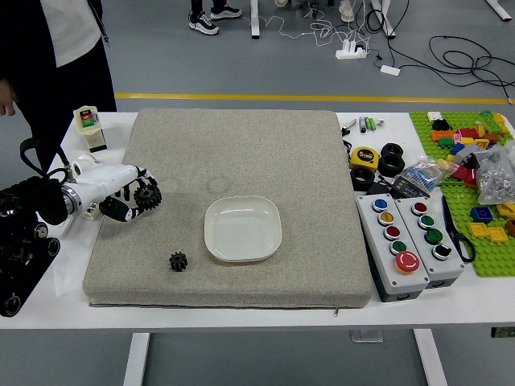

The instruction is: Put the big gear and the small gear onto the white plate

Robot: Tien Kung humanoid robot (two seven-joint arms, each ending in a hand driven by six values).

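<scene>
At the left side of the grey mat, my left hand [133, 197], white with black fingertips, is closed around the big black gear [148, 195], which shows at its fingertips. The small black gear [179, 261] lies on the mat, below and to the right of the hand. Right of both gears the white plate [243, 229] rests on the mat with nothing on it. The right hand does not appear.
Button boxes [393, 249], a yellow tape measure [364, 158] and green baseplates with bricks [483, 259] stand right of the mat [314, 277]. A white roll and a cream dispenser [88, 121] are at the left. A person stands at the far left.
</scene>
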